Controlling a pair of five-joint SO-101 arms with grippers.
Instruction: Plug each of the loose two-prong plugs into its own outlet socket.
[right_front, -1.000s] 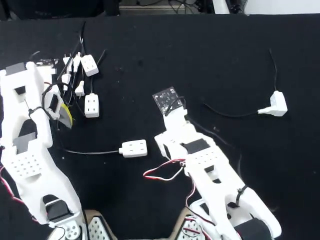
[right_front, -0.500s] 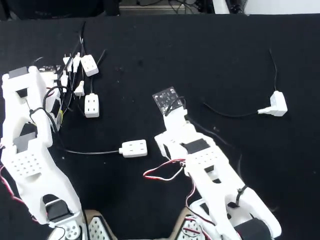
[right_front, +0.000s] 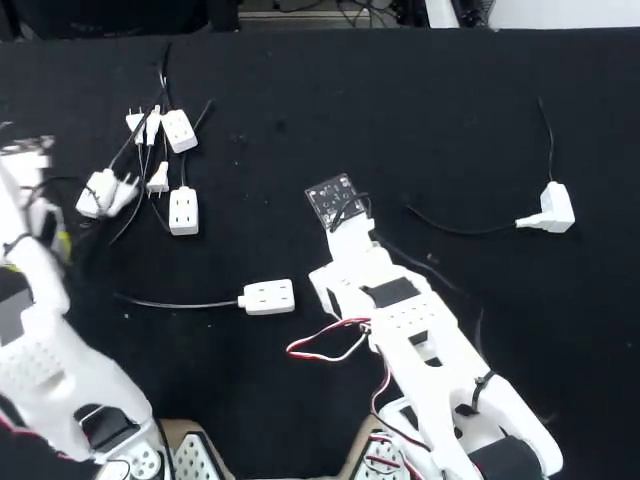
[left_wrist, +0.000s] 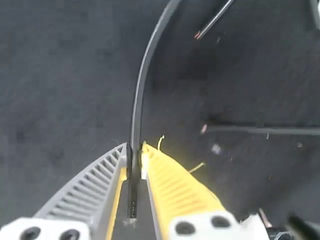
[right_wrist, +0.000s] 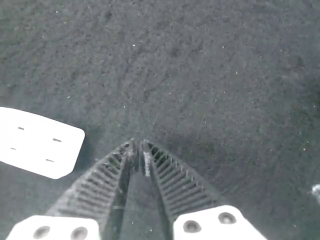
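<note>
My left gripper (left_wrist: 134, 148) is shut on a thin black cable (left_wrist: 142, 85), pinched between its grey and yellow fingers. From above, that arm stands at the table's left edge, its gripper (right_front: 58, 238) beside a white two-prong plug (right_front: 105, 192). More small plugs (right_front: 158, 178) and three white outlet sockets (right_front: 178, 130) (right_front: 183, 210) lie tangled just beyond. A fourth outlet socket (right_front: 268, 296) lies mid-table. Another plug (right_front: 553, 210) lies far right. My right gripper (right_wrist: 136, 145) is shut on nothing, low over the cloth near an outlet socket (right_wrist: 37, 142).
Black cloth (right_front: 420, 110) covers the table. Black cables (right_front: 450, 228) trail from the plugs and sockets. The right arm's body (right_front: 400, 310) and its red and white wires (right_front: 325, 340) occupy the near middle. The table's far edge runs along the back.
The left arm has swung left to the table's edge with the cable in its gripper, uncovering a white outlet socket by the cluster. The right arm has stayed still.
</note>
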